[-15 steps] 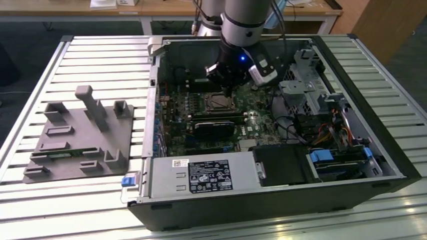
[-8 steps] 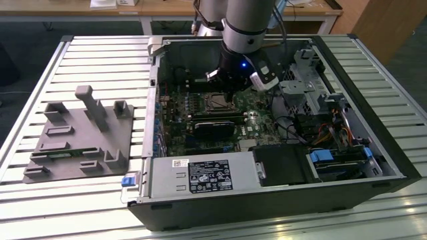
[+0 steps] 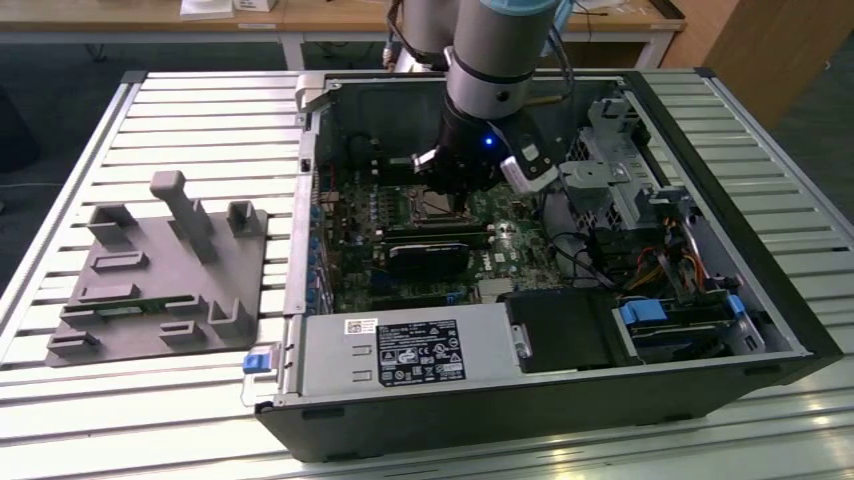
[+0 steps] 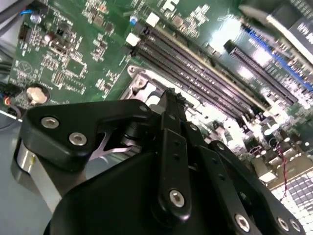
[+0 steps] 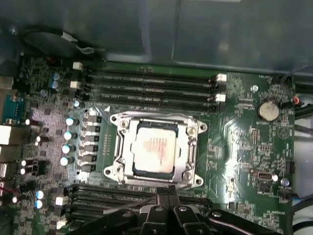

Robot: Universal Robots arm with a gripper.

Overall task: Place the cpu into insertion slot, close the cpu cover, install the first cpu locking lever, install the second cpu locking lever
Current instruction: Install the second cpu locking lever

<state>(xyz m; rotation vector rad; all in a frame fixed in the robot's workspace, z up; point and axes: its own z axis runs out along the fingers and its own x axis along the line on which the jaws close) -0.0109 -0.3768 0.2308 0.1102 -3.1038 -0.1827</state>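
the arm (image 3: pixel 487 60) was a grey metal tube with a pale blue joint cap, a small blue light glowing on its black wrist. the gripper (image 4: pixel 168 105) was matte black, its linked bars pinned with silver screws.

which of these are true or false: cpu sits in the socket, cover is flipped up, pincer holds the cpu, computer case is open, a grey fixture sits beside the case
1. The cpu sits in the insertion slot. True.
2. The cpu cover stands flipped up. False: it lies flat around the chip.
3. The pincer holds the cpu. False: its shut fingertips hang at the socket's edge, holding nothing.
4. The computer case lies open on its side. True.
5. A grey fixture sits on the slatted table, on the exterior view's left of the case. True.
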